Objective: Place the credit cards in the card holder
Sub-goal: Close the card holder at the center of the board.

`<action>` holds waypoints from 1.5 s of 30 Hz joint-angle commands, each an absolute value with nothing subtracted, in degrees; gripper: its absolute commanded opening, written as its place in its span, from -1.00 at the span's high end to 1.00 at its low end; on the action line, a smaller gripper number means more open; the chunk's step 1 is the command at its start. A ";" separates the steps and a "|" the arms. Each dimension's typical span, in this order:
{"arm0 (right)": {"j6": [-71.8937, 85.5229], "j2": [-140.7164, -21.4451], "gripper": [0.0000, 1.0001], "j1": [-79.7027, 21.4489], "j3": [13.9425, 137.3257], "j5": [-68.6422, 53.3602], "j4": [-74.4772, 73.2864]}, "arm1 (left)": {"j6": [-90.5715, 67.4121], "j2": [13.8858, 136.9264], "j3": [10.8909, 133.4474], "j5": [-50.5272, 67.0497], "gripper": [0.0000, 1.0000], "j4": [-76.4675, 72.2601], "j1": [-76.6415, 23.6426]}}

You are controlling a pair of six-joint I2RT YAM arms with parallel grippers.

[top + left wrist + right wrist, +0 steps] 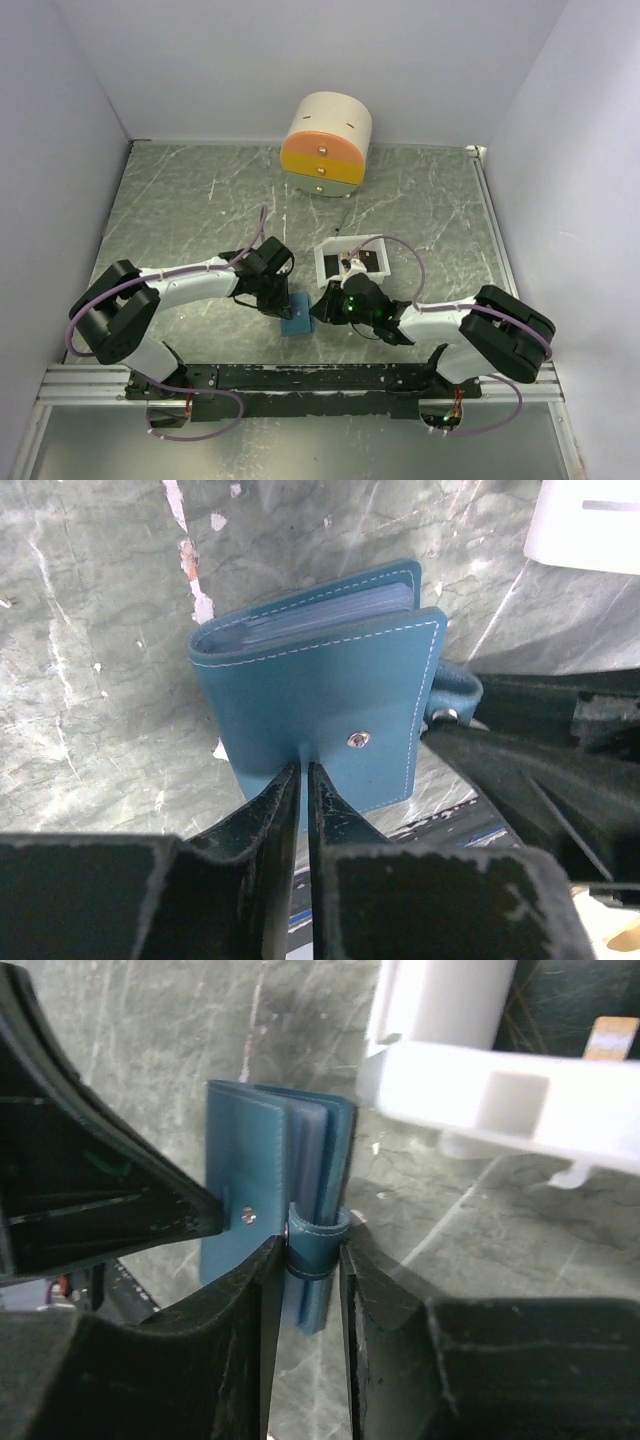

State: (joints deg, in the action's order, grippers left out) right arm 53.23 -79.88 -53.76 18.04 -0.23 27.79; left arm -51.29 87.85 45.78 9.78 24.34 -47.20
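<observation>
The light-blue card holder (pixel 297 318) (pixel 320 700) (pixel 240 1160) lies flat on the table between my two grippers, folded, with its inner sleeves showing at the top. My left gripper (pixel 279 300) (pixel 303 770) is shut against the face of its front cover, just left of the snap. My right gripper (pixel 322 306) (pixel 312 1255) has its fingers pressed on both sides of the holder's darker strap tab (pixel 318 1243) (pixel 455 695). Dark credit cards (pixel 371 262) lie in the white tray (pixel 352 243). An orange-tan card (pixel 612 1037) shows beyond the tray wall.
The white tray (pixel 500 1100) sits just behind the right gripper, close to the card holder. A round cream drawer box (pixel 325 145) with orange and yellow fronts stands at the back. White walls enclose the table on three sides.
</observation>
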 commanded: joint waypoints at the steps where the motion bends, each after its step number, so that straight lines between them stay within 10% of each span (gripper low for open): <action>1: 53.69 -76.36 0.44 -54.87 18.03 -2.55 26.72 | -51.06 87.78 46.12 6.96 0.61 25.37 -47.59; 11: 52.44 -73.97 0.22 -54.83 18.57 -2.72 23.86 | -50.01 89.55 46.63 9.67 0.62 22.00 -47.54; 45: 51.37 -72.42 0.43 -52.80 22.33 1.70 17.80 | -49.18 87.99 48.26 10.58 0.58 21.42 -43.29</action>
State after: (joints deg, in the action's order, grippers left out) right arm 51.68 -71.46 -53.30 20.95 1.28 16.51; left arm -50.43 88.82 46.61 11.53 22.15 -44.99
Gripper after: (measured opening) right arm 0.297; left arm 0.220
